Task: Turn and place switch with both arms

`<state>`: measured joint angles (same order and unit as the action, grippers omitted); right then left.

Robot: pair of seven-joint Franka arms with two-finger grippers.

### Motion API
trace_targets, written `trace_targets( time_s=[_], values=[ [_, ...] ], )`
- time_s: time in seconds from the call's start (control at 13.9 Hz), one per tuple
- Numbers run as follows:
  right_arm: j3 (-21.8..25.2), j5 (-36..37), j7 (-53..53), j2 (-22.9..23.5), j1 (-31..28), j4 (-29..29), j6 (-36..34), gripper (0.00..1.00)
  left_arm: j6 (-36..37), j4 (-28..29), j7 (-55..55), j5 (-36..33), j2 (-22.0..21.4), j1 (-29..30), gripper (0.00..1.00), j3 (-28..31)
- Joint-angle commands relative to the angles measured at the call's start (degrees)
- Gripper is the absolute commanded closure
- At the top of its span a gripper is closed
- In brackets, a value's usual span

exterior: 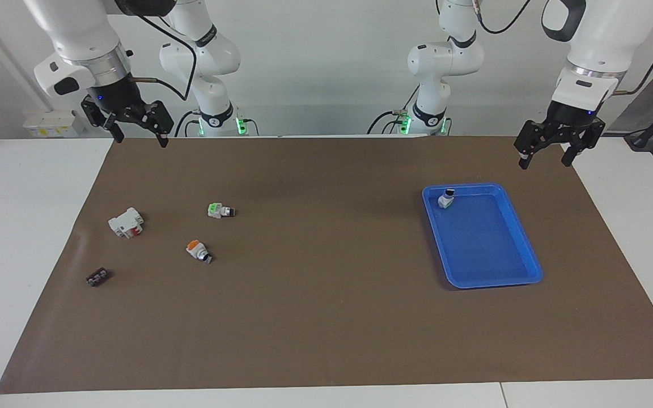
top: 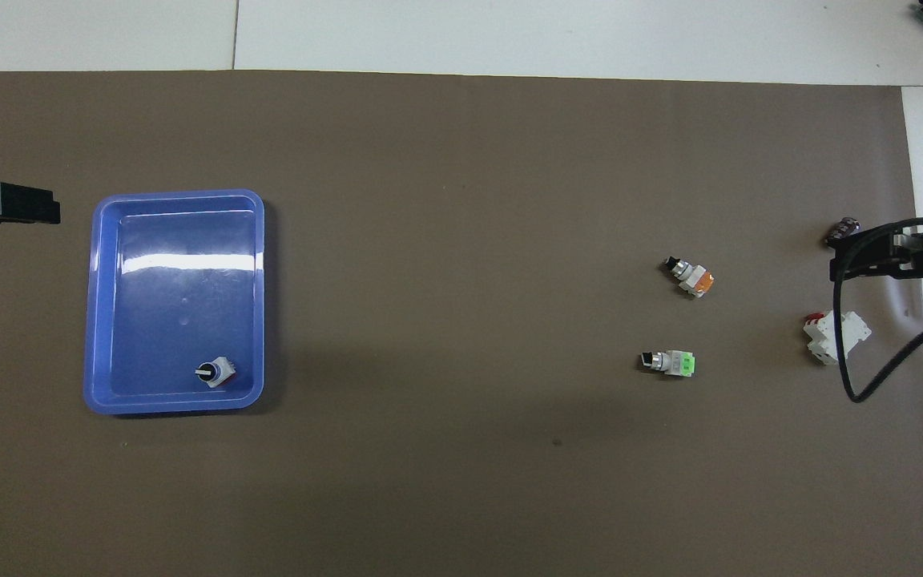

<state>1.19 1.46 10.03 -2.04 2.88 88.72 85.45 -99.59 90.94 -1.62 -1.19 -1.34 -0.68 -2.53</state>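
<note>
The orange-capped switch (exterior: pixel 197 250) lies on its side on the brown mat toward the right arm's end; it also shows in the overhead view (top: pixel 691 278). My right gripper (exterior: pixel 139 137) is open and empty, raised over the mat's edge at its own end, apart from the switch; in the overhead view (top: pixel 840 268) it hangs between a white block and a small dark part. My left gripper (exterior: pixel 546 160) is open and empty, raised over the mat's edge at the left arm's end, beside a blue tray (exterior: pixel 488 249).
A green-capped switch (exterior: pixel 220 211) lies nearer to the robots than the orange one. A white block with red marks (exterior: pixel 126 222) and a small dark part (exterior: pixel 98 277) lie toward the right arm's end. The blue tray (top: pixel 181 264) holds a black-knobbed switch (top: pixel 215 373).
</note>
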Motion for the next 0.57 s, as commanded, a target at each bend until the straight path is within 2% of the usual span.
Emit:
trace_targets(
  time_s=[0.0, 0.14, 0.29, 0.5],
  values=[
    [-0.23, -0.94, 0.26, -1.21, -0.60, 0.76, -0.11, 0.00, 6.23, -3.93, -3.47, -1.19, 0.30, -3.71, 0.00, 2.96],
    [0.04, -0.85, 0.08, -1.21, -0.42, 0.76, -0.03, 0.00, 10.54, -2.09, -3.22, -1.18, -1.47, -4.60, 0.00, 3.23],
    [0.13, -0.85, -0.18, -1.56, -0.25, 1.28, -0.20, 0.00, 10.21, 1.86, -2.95, -1.10, -3.66, -3.55, 0.00, 3.14],
    [1.53, -0.85, -1.68, -1.82, 1.07, 1.55, -0.11, 0.00, 10.03, 3.28, -2.86, -0.57, -4.20, -2.49, 0.00, 3.14]
  ],
)
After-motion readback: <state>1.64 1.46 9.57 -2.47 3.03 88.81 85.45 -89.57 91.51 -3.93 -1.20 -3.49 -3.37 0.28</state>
